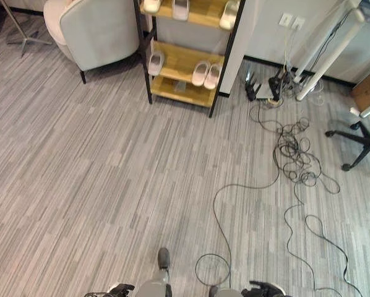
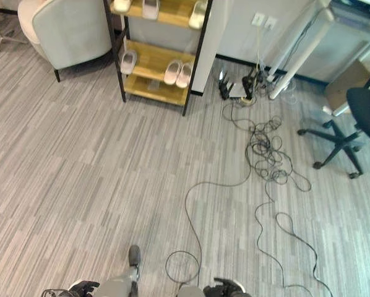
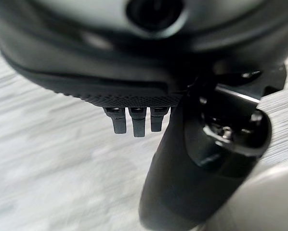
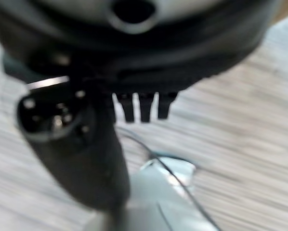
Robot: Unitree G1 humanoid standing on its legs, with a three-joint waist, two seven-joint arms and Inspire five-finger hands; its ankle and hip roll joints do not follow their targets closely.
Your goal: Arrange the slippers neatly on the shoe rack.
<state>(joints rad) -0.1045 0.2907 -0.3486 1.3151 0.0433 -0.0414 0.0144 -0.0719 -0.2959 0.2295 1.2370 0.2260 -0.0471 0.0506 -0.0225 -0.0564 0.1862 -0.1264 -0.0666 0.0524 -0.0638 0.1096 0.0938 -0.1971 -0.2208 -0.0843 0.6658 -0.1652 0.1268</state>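
Observation:
The wooden shoe rack with a black frame stands far ahead against the wall. Pale slippers lie on it: three on the top shelf, a single one and a pair on the middle shelf. The lowest shelf looks bare. My left hand and right hand hang low at the near edge, far from the rack. In the wrist views the left hand's fingers and the right hand's fingers are straight and hold nothing, with grey floor beyond them.
A grey armchair stands left of the rack. Tangled black cables spread over the floor to the right, running to a router with black antennas by the wall. An office chair base and white table legs are at the far right.

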